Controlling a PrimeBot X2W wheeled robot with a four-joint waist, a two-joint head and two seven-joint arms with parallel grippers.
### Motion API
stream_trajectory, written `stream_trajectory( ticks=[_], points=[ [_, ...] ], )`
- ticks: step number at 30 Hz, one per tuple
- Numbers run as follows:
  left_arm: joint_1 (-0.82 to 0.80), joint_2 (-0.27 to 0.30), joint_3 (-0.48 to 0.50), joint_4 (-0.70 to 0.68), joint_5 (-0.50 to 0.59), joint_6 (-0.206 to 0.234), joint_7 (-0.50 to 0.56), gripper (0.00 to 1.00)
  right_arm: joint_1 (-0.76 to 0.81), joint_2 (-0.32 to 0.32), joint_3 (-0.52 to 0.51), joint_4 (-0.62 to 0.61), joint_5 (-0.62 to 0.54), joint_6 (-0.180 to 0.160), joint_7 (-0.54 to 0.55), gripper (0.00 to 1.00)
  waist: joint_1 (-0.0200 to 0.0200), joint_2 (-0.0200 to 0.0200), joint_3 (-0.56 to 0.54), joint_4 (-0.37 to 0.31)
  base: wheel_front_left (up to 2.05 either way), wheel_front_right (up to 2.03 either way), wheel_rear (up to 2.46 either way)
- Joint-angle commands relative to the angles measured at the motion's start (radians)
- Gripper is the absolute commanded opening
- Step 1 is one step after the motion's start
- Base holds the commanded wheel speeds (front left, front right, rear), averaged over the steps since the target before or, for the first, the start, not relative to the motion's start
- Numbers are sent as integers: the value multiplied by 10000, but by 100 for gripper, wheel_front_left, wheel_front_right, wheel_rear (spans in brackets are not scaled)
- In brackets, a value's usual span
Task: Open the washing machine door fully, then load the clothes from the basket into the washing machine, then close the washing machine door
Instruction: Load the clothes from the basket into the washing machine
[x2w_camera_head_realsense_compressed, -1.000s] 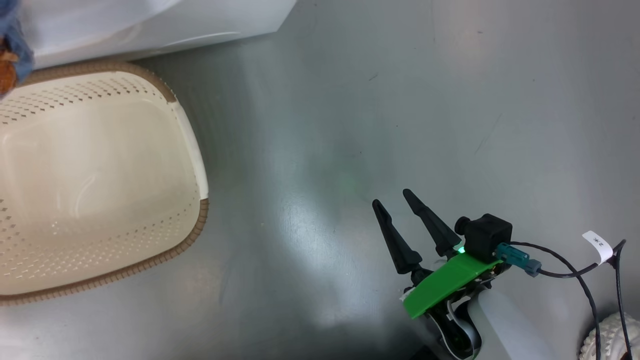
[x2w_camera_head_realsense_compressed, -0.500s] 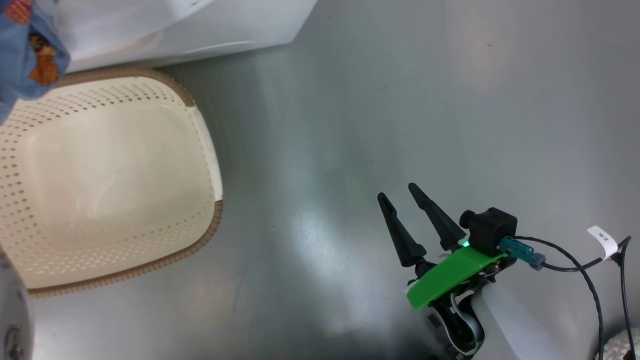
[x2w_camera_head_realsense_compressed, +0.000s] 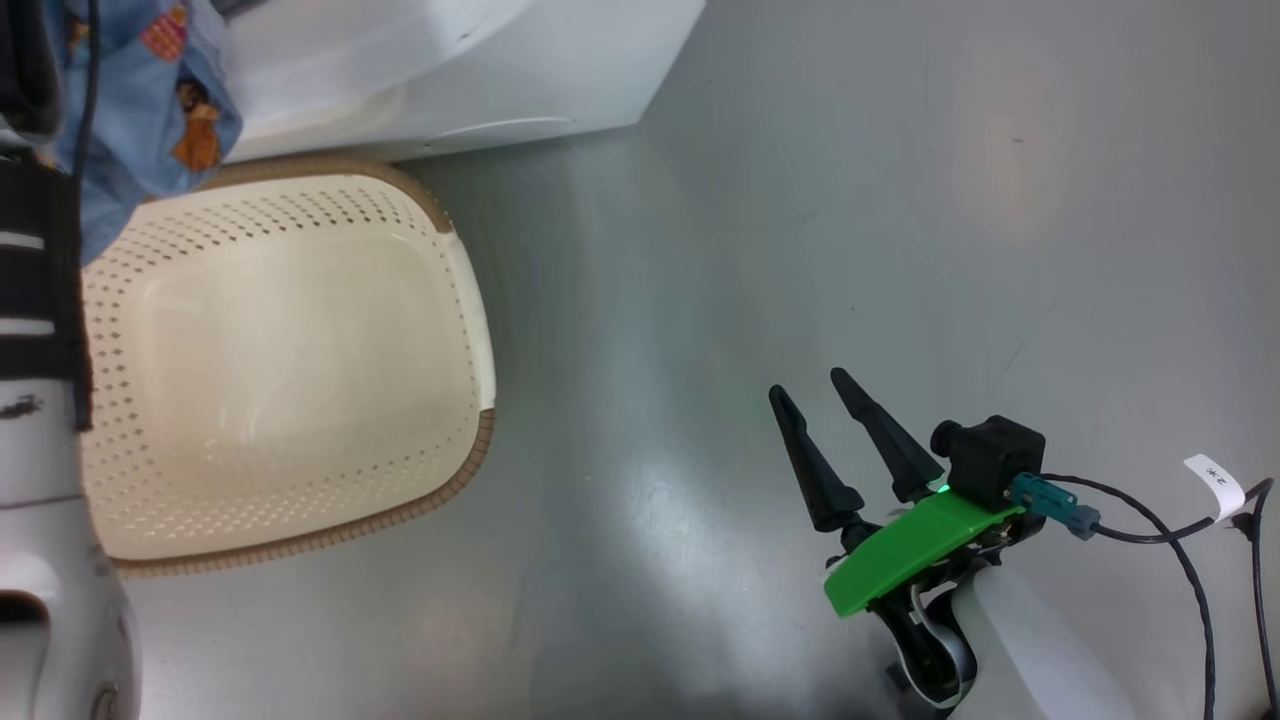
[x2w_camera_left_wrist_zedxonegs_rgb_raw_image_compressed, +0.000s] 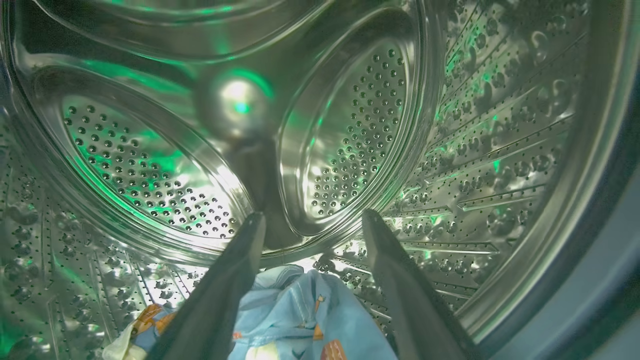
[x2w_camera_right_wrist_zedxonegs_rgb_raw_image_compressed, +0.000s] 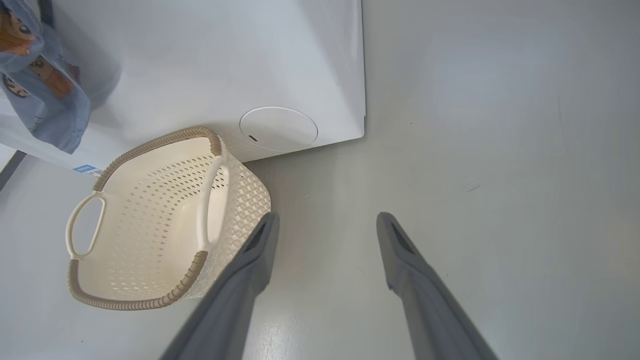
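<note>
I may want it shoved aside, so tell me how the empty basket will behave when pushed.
The basket looks like thin perforated plastic with nothing in it, so it is probably light. On the smooth, shiny floor it would likely slide rather than tip, being wide and low. Its walls may flex a little.

Laundry area: washing machine (x2w_camera_right_wrist_zedxonegs_rgb_raw_image_compressed: 225, 60), basket (x2w_camera_right_wrist_zedxonegs_rgb_raw_image_compressed: 245, 200).

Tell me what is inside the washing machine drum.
Light blue bear-print clothes lie low in the steel drum, below the open left pincer. Its fingers cover part of the cloth, and the drum floor beneath the cloth is hidden.
</note>
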Motion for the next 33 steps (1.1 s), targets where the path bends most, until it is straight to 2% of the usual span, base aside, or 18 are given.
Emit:
stream_trajectory(
  ticks=[1, 11, 24, 33],
  points=[
    [229, 352, 76, -354, -108, -20, -51, 100, 111, 78, 172, -102, -83, 16, -118, 100, 1, -1, -140, 133, 0, 0, 0],
    [1452, 325, -272, -1015, -638, -23, -51, 100, 110, 78, 17, -128, -117, 16, -118, 100, 1, -1, -718, 368, 0, 0, 0],
    [3980, 158, 85, -2536, -1036, -24, -51, 100, 376, 78, -197, -200, -226, 16, -118, 100, 1, -1, -1794, 540, 0, 0, 0],
    [5837, -231, 450, -3513, -1050, -24, -51, 100, 659, 78, -309, -189, -308, 16, -118, 100, 1, -1, -2493, 710, 0, 0, 0]
  ],
)
